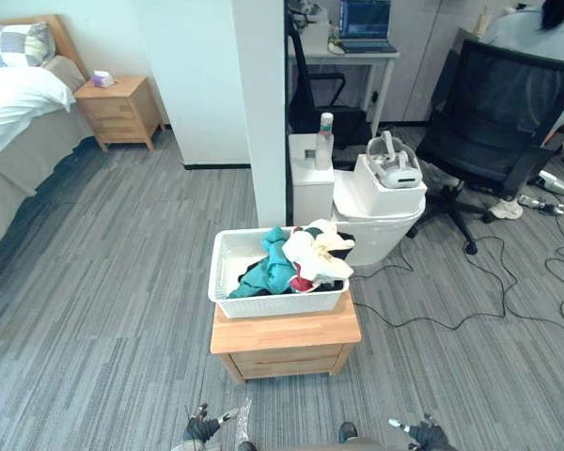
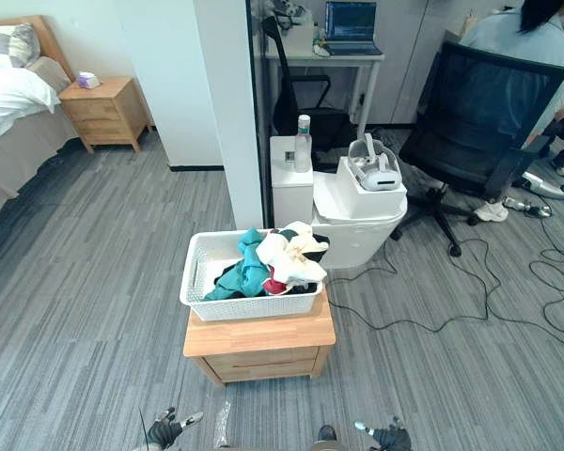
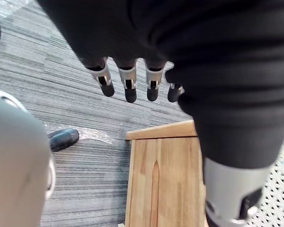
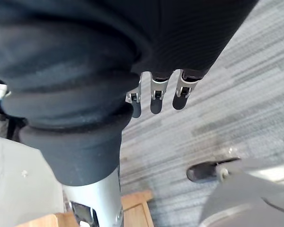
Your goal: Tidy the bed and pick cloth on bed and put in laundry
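Observation:
A white laundry basket [image 1: 235, 277] stands on a low wooden table [image 1: 287, 336] right in front of me. It holds a heap of clothes [image 1: 305, 258] in teal, cream, red and black. The bed [image 1: 19, 108] with its white cover and a checked pillow [image 1: 14, 42] is far off at the left. My left hand [image 1: 202, 429] and right hand [image 1: 423, 433] hang low at the near edge, on either side of the table. In the wrist views the left fingers [image 3: 129, 85] and the right fingers [image 4: 156, 97] are straight and hold nothing.
A wooden nightstand [image 1: 122, 108] stands beside the bed. Behind the basket rise a white pillar [image 1: 258, 103] and a white unit [image 1: 385, 211] bearing a headset and a bottle [image 1: 324, 141]. A person sits in an office chair [image 1: 498, 132] at the right, with cables [image 1: 508, 282] on the carpet.

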Available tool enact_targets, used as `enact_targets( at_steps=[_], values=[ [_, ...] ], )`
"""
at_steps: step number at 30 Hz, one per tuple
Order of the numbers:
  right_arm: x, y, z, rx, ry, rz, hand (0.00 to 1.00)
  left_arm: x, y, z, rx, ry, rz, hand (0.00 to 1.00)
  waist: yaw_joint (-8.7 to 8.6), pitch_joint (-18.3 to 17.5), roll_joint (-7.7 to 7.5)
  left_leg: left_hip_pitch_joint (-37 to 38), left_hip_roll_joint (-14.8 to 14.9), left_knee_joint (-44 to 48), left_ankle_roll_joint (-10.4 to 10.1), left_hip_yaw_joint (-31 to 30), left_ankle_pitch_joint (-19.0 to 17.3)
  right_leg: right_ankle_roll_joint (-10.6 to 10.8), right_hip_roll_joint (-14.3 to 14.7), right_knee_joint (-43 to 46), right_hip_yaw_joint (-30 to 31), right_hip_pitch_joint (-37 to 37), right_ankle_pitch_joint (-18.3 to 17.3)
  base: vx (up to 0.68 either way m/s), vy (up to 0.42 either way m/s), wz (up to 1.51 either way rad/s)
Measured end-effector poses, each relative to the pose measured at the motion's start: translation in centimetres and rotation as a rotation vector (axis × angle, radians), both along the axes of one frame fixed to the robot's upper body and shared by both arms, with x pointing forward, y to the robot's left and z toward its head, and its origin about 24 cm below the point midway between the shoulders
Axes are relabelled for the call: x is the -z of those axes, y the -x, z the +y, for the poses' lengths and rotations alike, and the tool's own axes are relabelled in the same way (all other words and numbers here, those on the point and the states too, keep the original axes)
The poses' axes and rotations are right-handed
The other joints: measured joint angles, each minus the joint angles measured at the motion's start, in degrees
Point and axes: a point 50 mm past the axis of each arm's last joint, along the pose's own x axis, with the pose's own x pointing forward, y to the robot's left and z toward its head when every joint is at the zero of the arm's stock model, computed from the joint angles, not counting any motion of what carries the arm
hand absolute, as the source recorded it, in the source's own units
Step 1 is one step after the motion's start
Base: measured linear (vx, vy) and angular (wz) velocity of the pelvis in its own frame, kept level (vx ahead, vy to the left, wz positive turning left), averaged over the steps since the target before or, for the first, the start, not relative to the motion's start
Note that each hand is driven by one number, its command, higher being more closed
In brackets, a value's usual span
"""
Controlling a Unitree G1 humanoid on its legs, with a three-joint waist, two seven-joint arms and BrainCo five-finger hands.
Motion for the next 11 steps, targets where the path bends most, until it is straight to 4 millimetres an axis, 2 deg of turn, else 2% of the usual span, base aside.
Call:
enact_targets(
  at_steps=[5, 11],
  values=[
    [0.11, 0.26, 0.15, -0.005, -0.02, 0.013, 0.0, 0.15, -0.09, 0.07, -0.014, -0.012, 0.019, 0.0, 0.89, 0.0, -0.05, 0.7, -0.4, 0.0, 0.1, -0.1, -0.4, 0.0, -0.3, 0.0, -0.1, 0.6, -0.3, 0.0, 0.002, 0.01],
    [0.16, 0.29, 0.23, -0.028, -0.02, 0.022, 0.0, 0.18, -0.14, -0.03, -0.014, -0.011, 0.02, 0.0, 1.14, -0.1, -0.17, 1.1, -0.5, 0.0, -0.3, -1.4, -0.8, 0.0, -0.4, 0.1, -1.6, 1.5, -1.4, 0.02, 0.003, 0.12]
  ],
)
